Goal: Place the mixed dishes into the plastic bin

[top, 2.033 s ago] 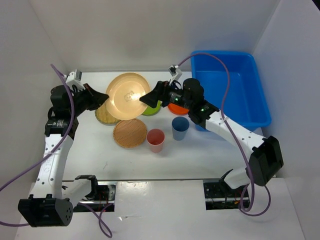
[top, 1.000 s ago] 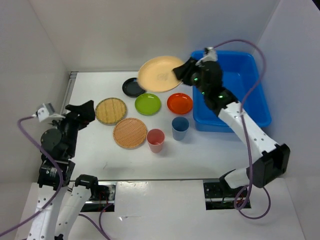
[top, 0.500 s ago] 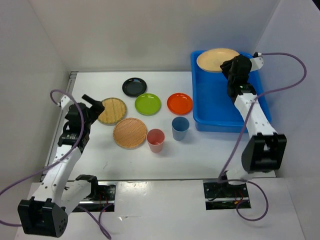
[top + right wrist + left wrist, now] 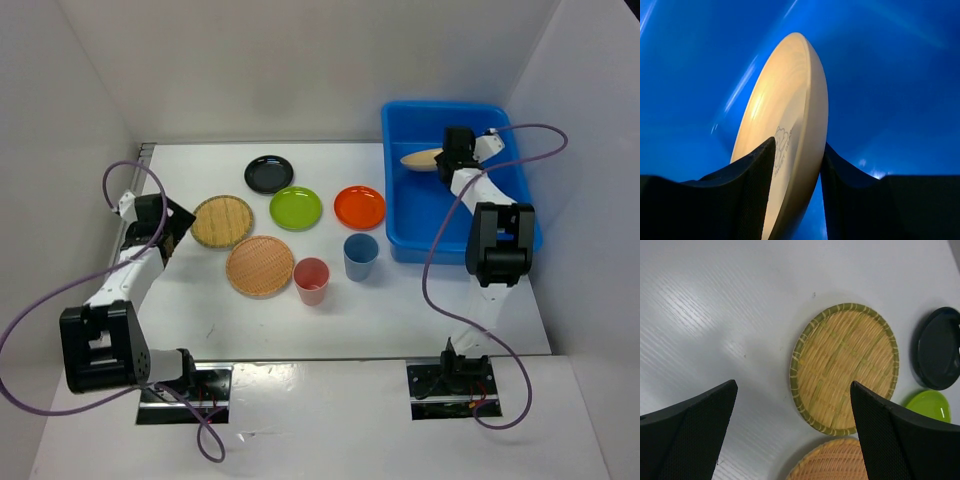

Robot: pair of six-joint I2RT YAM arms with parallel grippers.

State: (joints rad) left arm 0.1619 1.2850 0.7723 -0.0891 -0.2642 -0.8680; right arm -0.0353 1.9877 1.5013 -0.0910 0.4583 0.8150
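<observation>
Over the bin [image 4: 430, 215], our right gripper [image 4: 799, 145] pinches the tan plate [image 4: 790, 90]; our left gripper [image 4: 792, 386] gapes empty above a tray [image 4: 845, 365].

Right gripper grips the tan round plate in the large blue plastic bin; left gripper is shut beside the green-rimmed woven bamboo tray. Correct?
No: the left gripper is open, not shut; the left wrist view shows its fingers spread wide beside the green-rimmed woven bamboo tray. The rest stands.

I see on the white bench [image 4: 400, 310]: black plate [image 4: 269, 174], green plate [image 4: 296, 208], orange plate [image 4: 359, 207], green-rimmed tray [image 4: 222, 221], plain tray [image 4: 260, 265], pink cup [image 4: 311, 280], blue cup [image 4: 360, 256], blue bin [image 4: 402, 243].
</observation>
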